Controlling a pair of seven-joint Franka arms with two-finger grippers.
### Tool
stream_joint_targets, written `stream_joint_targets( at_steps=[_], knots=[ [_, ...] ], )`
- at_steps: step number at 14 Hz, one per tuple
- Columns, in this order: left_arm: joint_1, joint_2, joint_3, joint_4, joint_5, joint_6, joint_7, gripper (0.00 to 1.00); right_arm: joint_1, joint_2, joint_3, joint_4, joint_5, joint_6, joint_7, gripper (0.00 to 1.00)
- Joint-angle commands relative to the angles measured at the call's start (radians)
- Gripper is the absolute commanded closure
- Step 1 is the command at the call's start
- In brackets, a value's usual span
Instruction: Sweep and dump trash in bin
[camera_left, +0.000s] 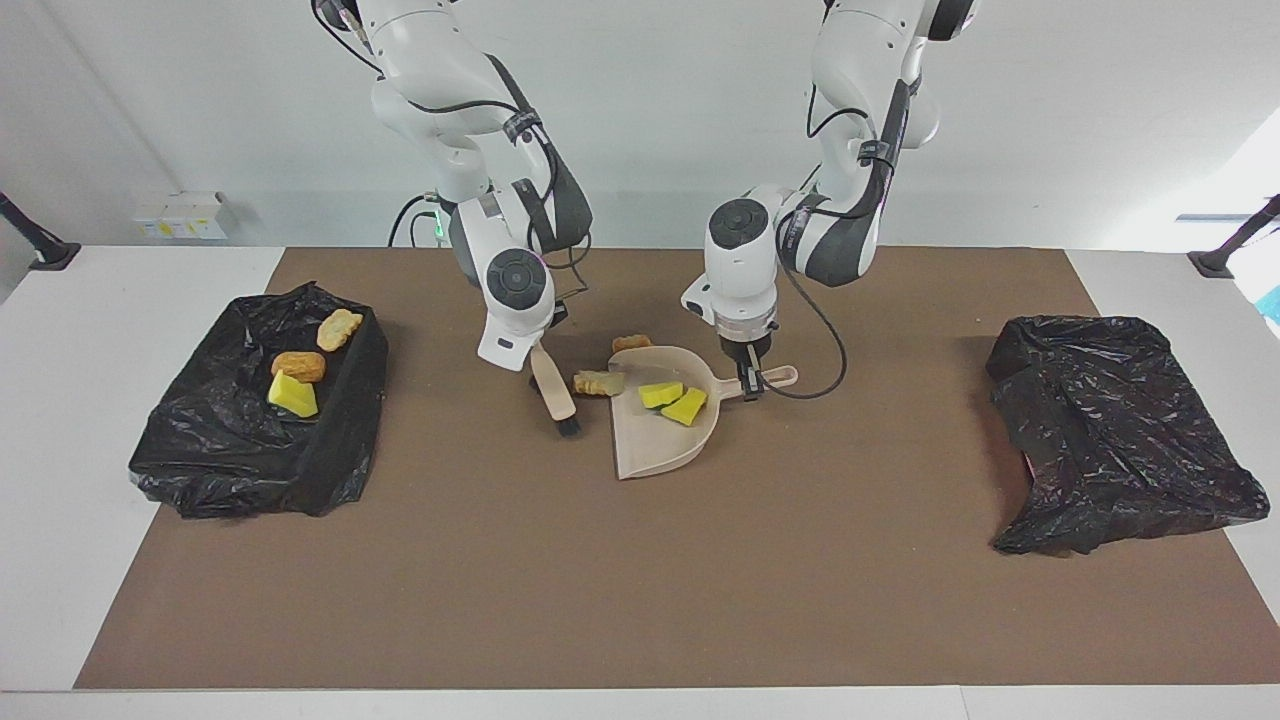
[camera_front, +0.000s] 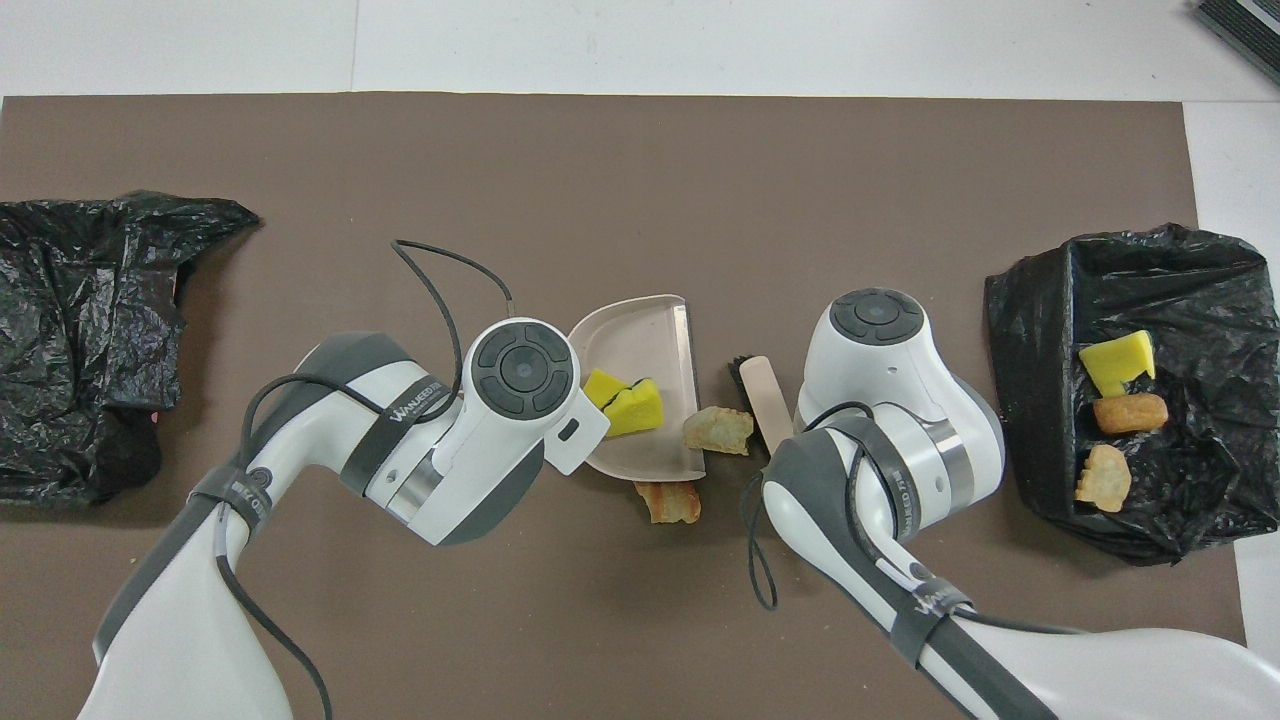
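A beige dustpan (camera_left: 650, 450) (camera_front: 635, 335) lies mid-table with two yellow chunks of trash (camera_left: 673, 401) (camera_front: 625, 400) in it. My left gripper (camera_left: 750, 383) is shut on its handle. My right gripper (camera_left: 540, 350) is shut on the beige brush (camera_left: 555, 392) (camera_front: 765, 392), whose bristles point down at the mat beside the pan's mouth. A tan lump (camera_left: 598, 383) (camera_front: 718, 430) lies on the mat between brush and pan mouth. A brown lump (camera_left: 631, 344) (camera_front: 668, 500) lies just nearer to the robots than the pan. The black-lined bin (camera_left: 340, 430) (camera_front: 1040, 400) stands at the right arm's end.
The bin holds a yellow chunk (camera_left: 291, 395), a brown lump (camera_left: 298, 366) and a tan lump (camera_left: 340, 328). A crumpled black bag (camera_left: 1110, 430) (camera_front: 80, 330) lies at the left arm's end. A cable loops from the left wrist over the mat.
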Motion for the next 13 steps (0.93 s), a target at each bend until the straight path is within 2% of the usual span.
stream_joint_targets(
  at_steps=[1,3,5,6,8,9,10,13],
  knots=[
    [-0.014,-0.017,0.008,-0.017,0.009,-0.017,-0.035,1.0,0.021,-0.034,0.006,-0.027,0.136,0.006,-0.004,1.0],
    [-0.013,-0.017,0.008,-0.019,-0.034,-0.01,-0.035,1.0,0.03,-0.035,0.006,-0.03,0.277,0.009,0.042,1.0],
    [-0.01,-0.015,0.009,-0.019,-0.075,-0.003,-0.035,1.0,0.032,-0.034,0.008,-0.001,0.332,0.008,0.097,1.0],
    [-0.004,-0.015,0.009,-0.02,-0.092,0.006,-0.035,1.0,0.033,-0.035,0.009,0.037,0.33,-0.006,0.152,1.0],
    [0.038,-0.014,0.009,-0.037,-0.178,0.026,-0.007,1.0,0.033,-0.051,0.006,0.124,0.286,-0.118,0.194,1.0],
    [0.042,-0.012,0.009,-0.036,-0.2,0.034,0.019,1.0,0.033,-0.07,0.006,0.157,0.228,-0.167,0.197,1.0],
    [0.052,-0.008,0.008,-0.034,-0.207,0.051,0.03,1.0,0.03,-0.098,0.006,0.174,0.182,-0.205,0.202,1.0],
    [0.093,0.014,0.009,-0.005,-0.238,0.131,0.137,1.0,0.027,-0.242,0.006,0.175,0.177,-0.323,0.226,1.0]
  ],
)
